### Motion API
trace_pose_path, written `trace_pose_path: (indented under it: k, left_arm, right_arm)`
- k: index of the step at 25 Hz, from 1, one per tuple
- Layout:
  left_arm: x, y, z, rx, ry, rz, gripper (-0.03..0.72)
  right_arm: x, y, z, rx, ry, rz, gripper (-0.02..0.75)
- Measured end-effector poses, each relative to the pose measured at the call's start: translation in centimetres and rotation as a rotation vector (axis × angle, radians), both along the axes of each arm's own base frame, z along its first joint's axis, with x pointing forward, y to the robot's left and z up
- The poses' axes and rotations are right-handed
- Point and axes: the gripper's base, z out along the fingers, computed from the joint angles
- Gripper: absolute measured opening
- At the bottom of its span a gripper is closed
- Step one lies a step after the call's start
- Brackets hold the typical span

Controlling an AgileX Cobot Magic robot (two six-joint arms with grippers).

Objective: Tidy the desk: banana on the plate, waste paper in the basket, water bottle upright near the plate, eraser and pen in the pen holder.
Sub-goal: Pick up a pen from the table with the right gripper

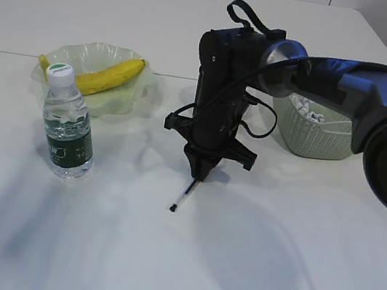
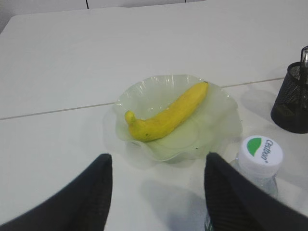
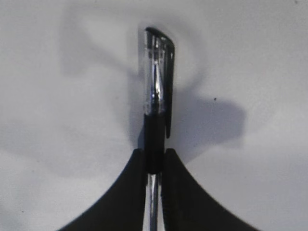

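Note:
The yellow banana (image 1: 108,76) (image 2: 168,115) lies in the pale green wavy plate (image 1: 83,49) (image 2: 226,120). In front of the plate the water bottle (image 1: 68,129) (image 2: 260,153) stands upright. My right gripper (image 1: 198,174) (image 3: 154,155) points down at mid-table, shut on the pen (image 1: 182,196) (image 3: 156,86), which slants down toward the tabletop. My left gripper (image 2: 159,166) is open and empty, hovering before the plate with its right finger beside the bottle. The black mesh pen holder (image 2: 291,103) stands right of the plate. Waste paper (image 1: 307,108) sits in the green basket (image 1: 316,139). The eraser is out of view.
In the exterior view the right arm (image 1: 351,82) reaches in from the right, passes over the basket and hides the pen holder. White tabletop (image 1: 233,269) stretches in front of the bottle and pen.

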Motion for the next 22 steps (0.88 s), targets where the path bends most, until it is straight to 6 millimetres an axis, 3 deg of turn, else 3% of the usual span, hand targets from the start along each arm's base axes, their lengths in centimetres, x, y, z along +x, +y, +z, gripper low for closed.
trace_pose_path:
  k: [22]
  left_arm:
    - [0.0,0.0,0.0,-0.002,0.000,0.001,0.434]
  right_arm:
    - [1.1,0.1,2.1,-0.014,-0.096,0.099,0.049]
